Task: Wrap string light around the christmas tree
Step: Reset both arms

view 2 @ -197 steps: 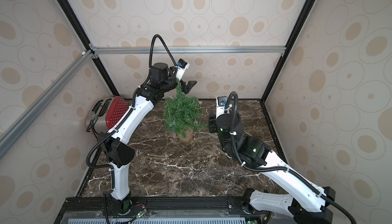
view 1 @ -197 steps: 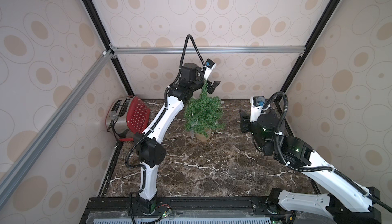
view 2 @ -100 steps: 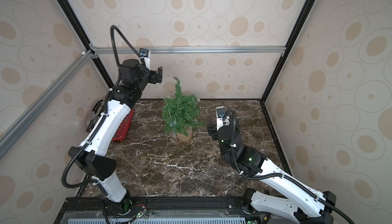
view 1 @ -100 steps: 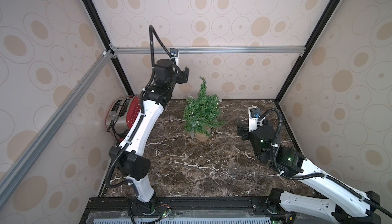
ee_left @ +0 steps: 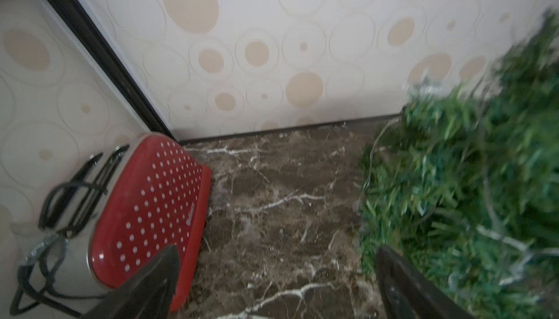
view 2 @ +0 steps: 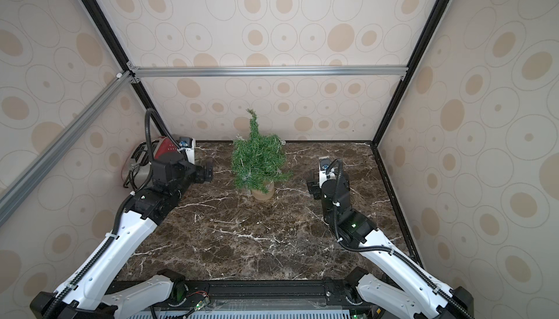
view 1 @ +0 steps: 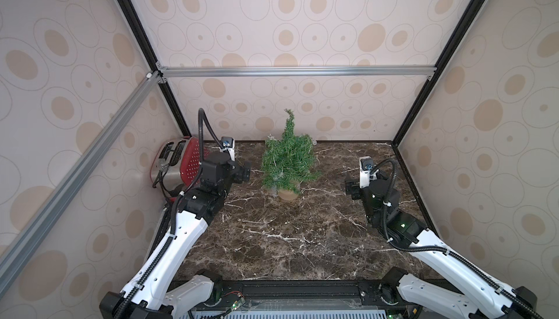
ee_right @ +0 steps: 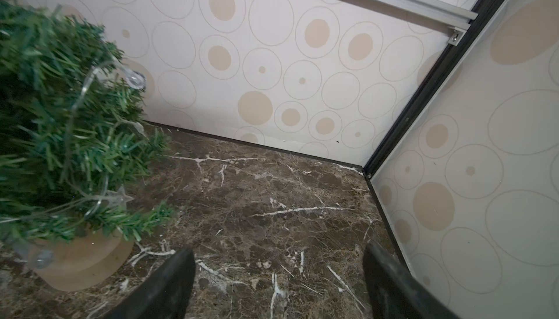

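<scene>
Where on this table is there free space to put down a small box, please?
The widest bare marble lies in front of the christmas tree, between the two arms. Another free patch is between the tree and the right wall, beyond the right gripper. It is crowded at the toaster, where the left gripper sits between it and the tree.

One christmas tree [view 1: 287,160], one string light [ee_right: 135,79], one toaster [view 1: 177,163]
</scene>
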Robot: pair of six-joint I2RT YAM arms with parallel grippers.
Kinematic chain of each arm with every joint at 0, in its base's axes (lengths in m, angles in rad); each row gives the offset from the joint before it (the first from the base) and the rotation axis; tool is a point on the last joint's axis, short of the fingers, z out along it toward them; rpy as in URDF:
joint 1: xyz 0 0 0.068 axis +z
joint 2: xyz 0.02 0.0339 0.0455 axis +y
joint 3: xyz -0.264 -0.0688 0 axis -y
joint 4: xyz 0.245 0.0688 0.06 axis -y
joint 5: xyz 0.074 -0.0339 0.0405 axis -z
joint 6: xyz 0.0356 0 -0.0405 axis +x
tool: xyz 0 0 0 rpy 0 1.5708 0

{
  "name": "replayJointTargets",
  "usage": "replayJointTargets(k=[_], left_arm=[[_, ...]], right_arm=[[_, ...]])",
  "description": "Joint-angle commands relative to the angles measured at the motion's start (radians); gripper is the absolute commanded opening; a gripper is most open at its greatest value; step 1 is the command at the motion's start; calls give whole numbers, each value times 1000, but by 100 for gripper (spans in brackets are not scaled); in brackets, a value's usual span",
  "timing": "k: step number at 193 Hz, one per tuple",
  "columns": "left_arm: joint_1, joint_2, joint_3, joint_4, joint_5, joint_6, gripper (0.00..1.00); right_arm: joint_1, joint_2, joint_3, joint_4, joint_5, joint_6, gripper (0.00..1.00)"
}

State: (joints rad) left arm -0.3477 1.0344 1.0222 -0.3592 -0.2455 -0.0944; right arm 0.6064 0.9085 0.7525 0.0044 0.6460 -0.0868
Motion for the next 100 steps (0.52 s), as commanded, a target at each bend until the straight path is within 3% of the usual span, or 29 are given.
replayJointTargets(k=[1,17,32,51,100], left_arm=[[3,-50,-75,-104,-20,-42,99],[30,-36,-116,-173,13,-54,99],[54,12,-145,-202,-25,-69,99],[76,65,-197,-145,-82,-61,99],[133,232,-154,-38,-162,-37,99]], right_arm=[[-64,-1,-67,67,-86,35,92],[-103,37,-79,33,-94,68,93],[-128,82,-86,30,-100,78,94],[-159,137,-96,55,-120,76,95],[-263,280,-125,157,-182,58,97]])
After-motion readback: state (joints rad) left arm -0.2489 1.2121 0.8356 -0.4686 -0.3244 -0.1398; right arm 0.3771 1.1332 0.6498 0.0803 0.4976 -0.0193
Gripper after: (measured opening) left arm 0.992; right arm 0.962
